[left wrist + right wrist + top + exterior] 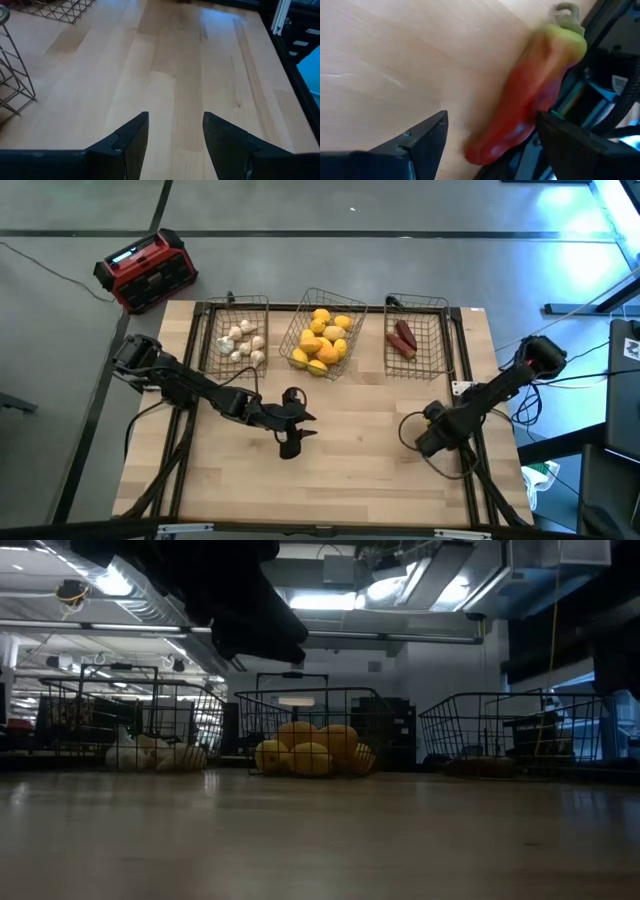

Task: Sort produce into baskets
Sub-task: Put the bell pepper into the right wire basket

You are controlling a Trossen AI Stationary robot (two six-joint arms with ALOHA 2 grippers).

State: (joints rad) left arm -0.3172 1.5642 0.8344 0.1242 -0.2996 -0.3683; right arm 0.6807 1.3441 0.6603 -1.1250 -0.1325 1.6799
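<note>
Red pepper (530,95) shows only beside the right hand (490,137).

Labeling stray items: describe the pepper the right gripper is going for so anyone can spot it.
Start at the table's right edge, by the black frame rail. The right gripper, fingers open, is closing on a long pepper lying loose on the wood. Unlike the dark red pieces already in their basket, it fades from red to yellow-green near the stem.
</note>
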